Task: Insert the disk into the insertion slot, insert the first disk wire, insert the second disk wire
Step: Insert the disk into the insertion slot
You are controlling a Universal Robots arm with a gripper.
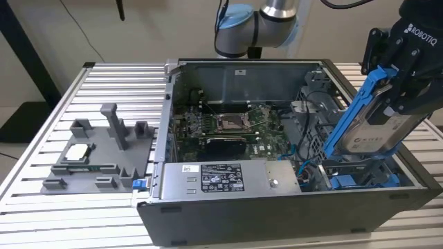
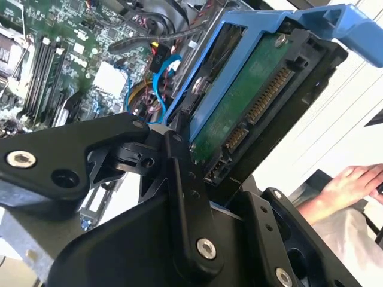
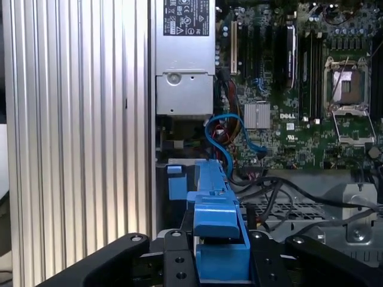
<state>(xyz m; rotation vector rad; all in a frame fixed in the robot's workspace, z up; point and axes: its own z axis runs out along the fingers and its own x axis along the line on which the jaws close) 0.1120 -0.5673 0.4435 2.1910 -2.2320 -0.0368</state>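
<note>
My gripper [image 1: 396, 106] is shut on the disk [image 1: 370, 122], a silver drive with a white label in a bright blue carrier. The disk hangs tilted, its lower end over the insertion slot [image 1: 363, 181], a bay with blue tabs at the case's front corner on the exterior view's right. The second wrist view shows the disk's green circuit side and connector [image 2: 254, 98] between the black fingers [image 2: 179, 173]. In the first wrist view the blue carrier edge [image 3: 215, 206] runs up from the gripper [image 3: 218, 254]. A thin blue wire [image 3: 224, 134] lies loose inside the case beside the bay.
The open computer case [image 1: 277, 215] holds a motherboard [image 1: 232, 124] and a grey metal box with a sticker [image 1: 221, 179]. A dark grey holder tray with upright posts [image 1: 97, 150] sits on the slatted table at the exterior view's left. A person's hand [image 2: 353, 182] rests beyond the case.
</note>
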